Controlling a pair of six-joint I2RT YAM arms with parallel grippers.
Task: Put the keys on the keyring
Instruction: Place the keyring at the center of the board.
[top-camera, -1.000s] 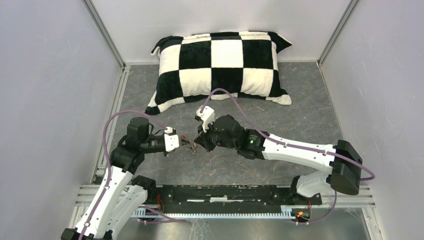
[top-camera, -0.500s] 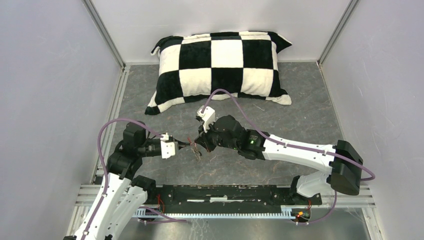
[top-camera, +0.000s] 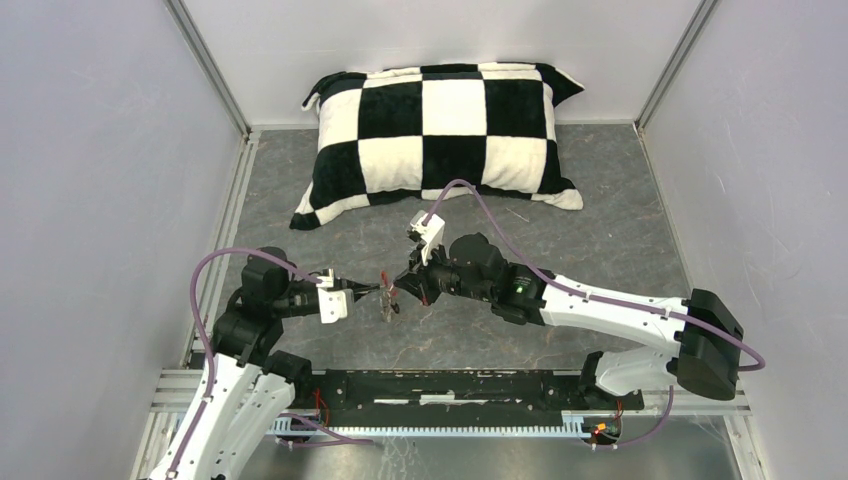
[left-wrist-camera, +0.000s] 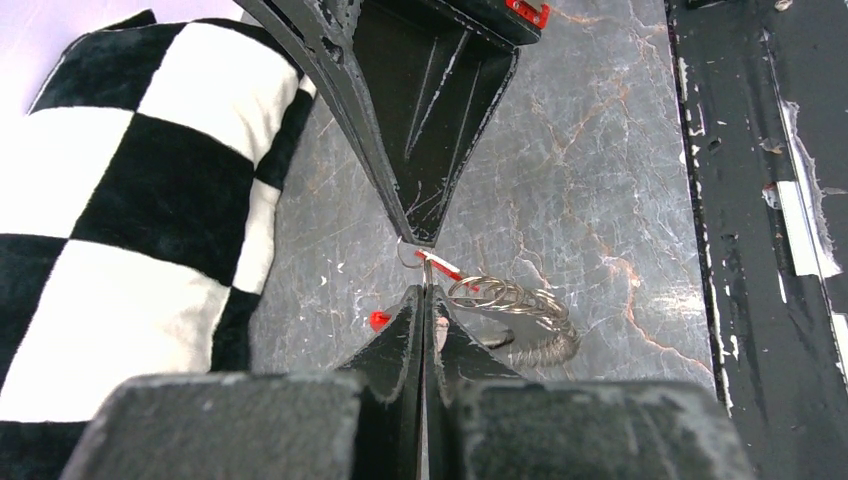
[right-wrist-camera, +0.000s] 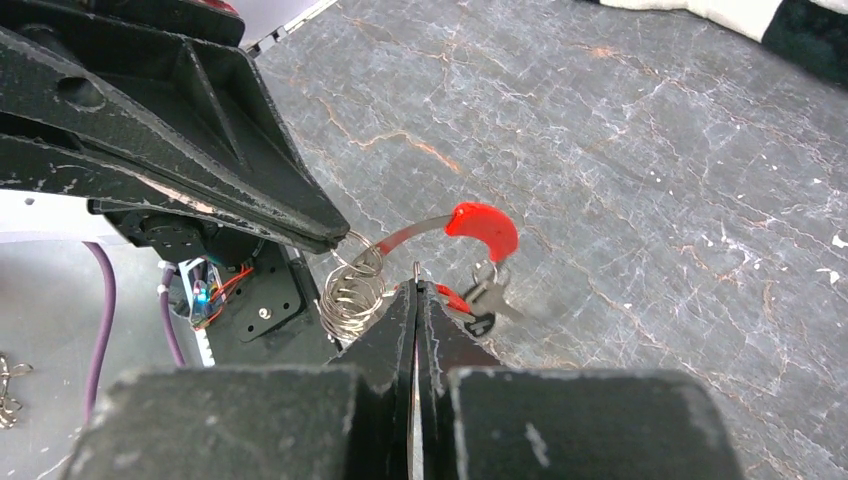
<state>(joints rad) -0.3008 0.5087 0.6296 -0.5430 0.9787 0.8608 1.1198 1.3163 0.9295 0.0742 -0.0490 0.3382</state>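
While the left gripper (top-camera: 376, 292) and right gripper (top-camera: 401, 289) both pinched shut on the keyring (right-wrist-camera: 350, 295), it hung off the table (top-camera: 600, 235), probably steadied for threading keys (right-wrist-camera: 488, 293).

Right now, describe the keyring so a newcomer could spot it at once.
Find the black-and-white checkered pillow at the far end; in front of it the left gripper and right gripper meet tip to tip. The keyring hangs at that meeting point. Unlike the tiny key beside it, it is a silvery wire coil with one short bright red section.
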